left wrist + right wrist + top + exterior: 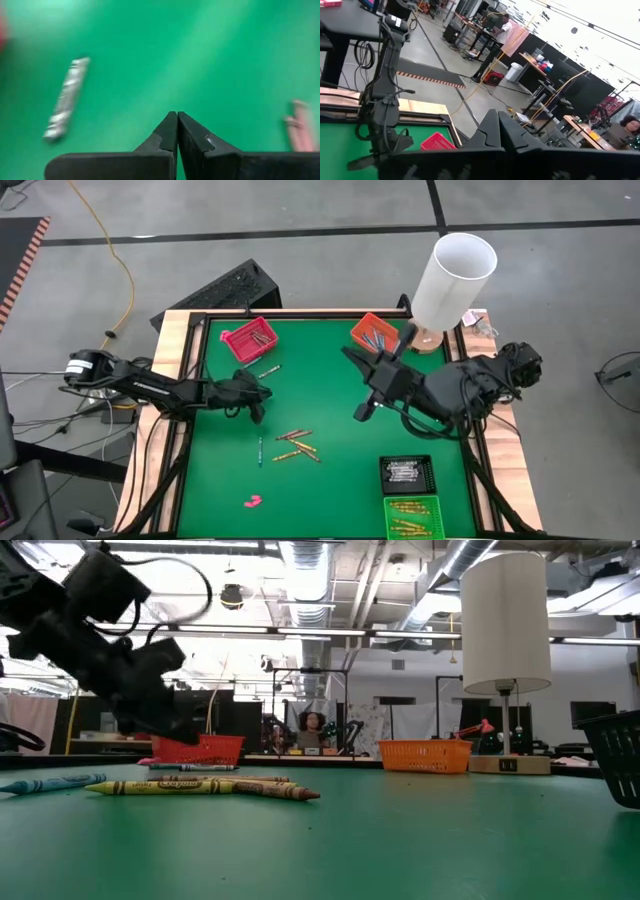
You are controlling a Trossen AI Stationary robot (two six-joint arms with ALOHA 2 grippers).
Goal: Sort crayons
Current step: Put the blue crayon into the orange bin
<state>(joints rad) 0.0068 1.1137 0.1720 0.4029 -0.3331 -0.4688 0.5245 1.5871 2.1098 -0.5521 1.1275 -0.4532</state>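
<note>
Hovering over the green surface (330, 480), the left gripper (258, 411) is clenched, nothing between its fingers (172, 132). A loose cluster of crayons (296, 446) lies just beyond its tip, toward the surface's middle (one teal crayon (260, 451) slightly apart from the rest). Another crayon (268, 369) lies near it on the red tray (249, 338) side. The right gripper (355, 361) is likewise clenched and empty, raised near the orange tray (374, 332), well apart from the cluster.

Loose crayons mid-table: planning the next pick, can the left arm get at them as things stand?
Probably yes. The left gripper, shut and empty, hovers beside the loose crayons, with only bare green mat between them.
</note>
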